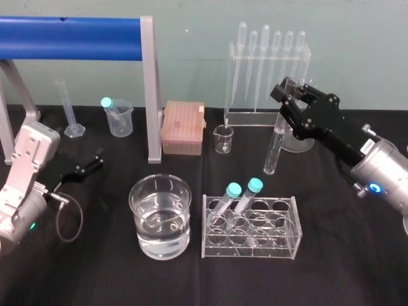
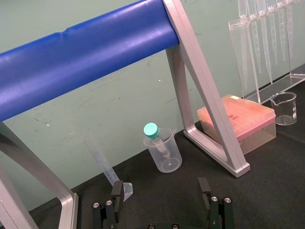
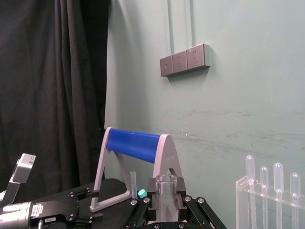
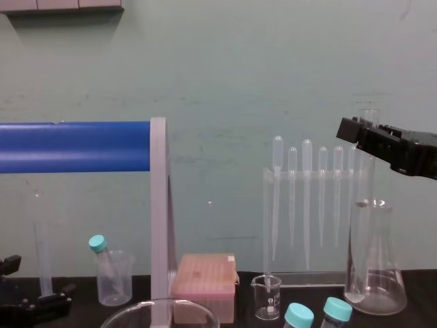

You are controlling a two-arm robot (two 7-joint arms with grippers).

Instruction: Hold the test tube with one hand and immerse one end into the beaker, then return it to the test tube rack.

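Head view: right gripper point(image 1: 288, 105), raised at the right rear of the table, fingers drawn narrow onto the upper end of the test tube point(image 1: 273, 152). The tube hangs near upright, behind the test tube rack point(image 1: 250, 245) and just right of the small graduated beaker point(image 1: 224, 139). The rack holds two teal-capped tubes point(image 1: 233, 190), leaning. The beaker point(image 1: 160, 245), part filled with clear liquid, stands just left of the rack and well apart from the held tube. The left gripper point(image 1: 95, 159) lies low at the left edge, with nothing in it. Left wrist view: the left gripper's fingers point(image 2: 116, 190) are spread wide over bare black cloth. Beyond them are a plastic cup point(image 2: 164, 155) with a teal-capped tube inside, the blue-barred frame point(image 2: 86, 57) and a pink tip box point(image 2: 238, 121). None of the task's things appear here. Right wrist view: the tube's open lipped rim stands up between the right gripper's fingers, a contact the head view leaves less plain. The left arm is far off at the lower corner. Chest view: the side-on height is shown. The tube's rim rises above the gripper and its body reaches down to just above the table, in front of a conical flask point(image 4: 374, 273). The beaker shows as a rim arc at the lower edge. Pipettes point(image 4: 307, 191) stand in their holder behind.
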